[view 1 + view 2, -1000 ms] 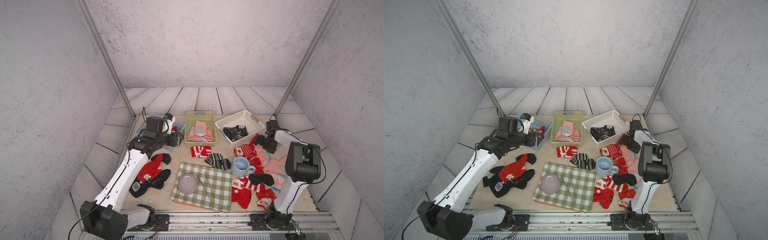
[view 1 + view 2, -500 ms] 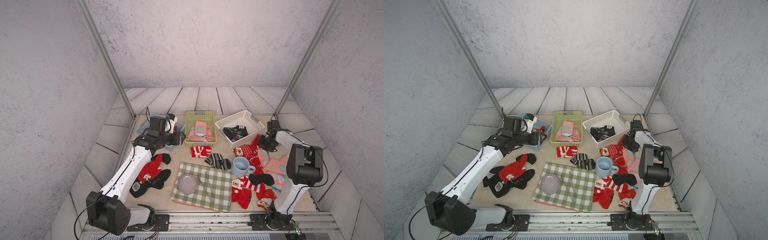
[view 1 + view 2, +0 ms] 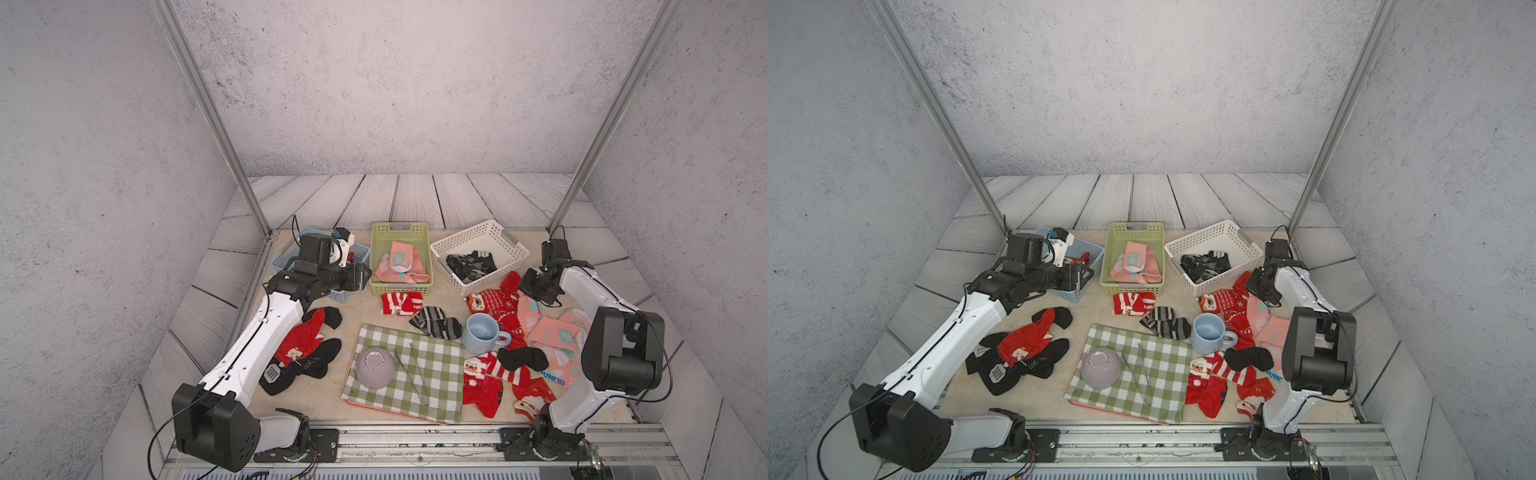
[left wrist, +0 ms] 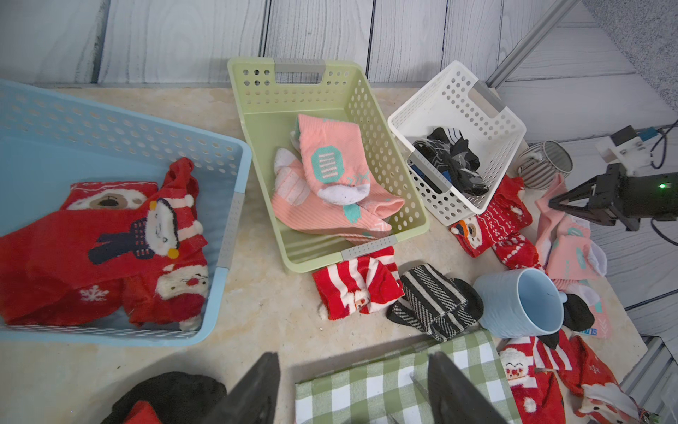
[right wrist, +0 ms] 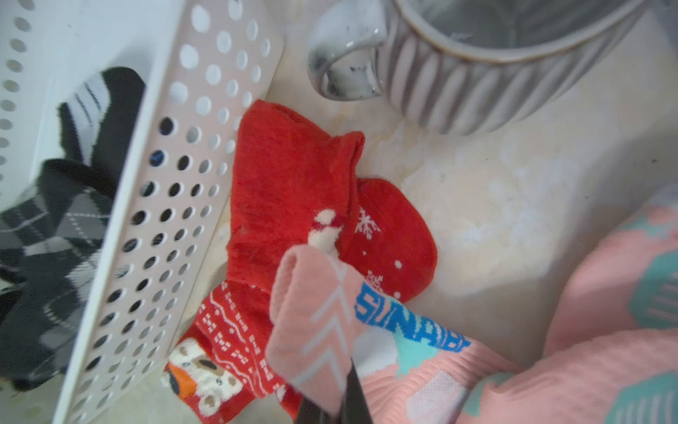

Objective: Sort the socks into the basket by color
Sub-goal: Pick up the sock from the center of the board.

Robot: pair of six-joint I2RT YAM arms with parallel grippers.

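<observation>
Desk [image 3: 353,307] has three baskets at the back: blue basket [image 4: 110,124] holds red socks, green basket [image 3: 399,228] pink, white basket [image 3: 469,237] black. Right arm [image 3: 590,291] is the near one. Right jaws are clamped on one end of a pink sock [image 5: 315,312], just beside the white basket; the rest runs toward the pink pile [image 3: 552,334]. Green basket lies beside the white one, robot's left. Left jaws apart, empty, near the blue basket.
</observation>
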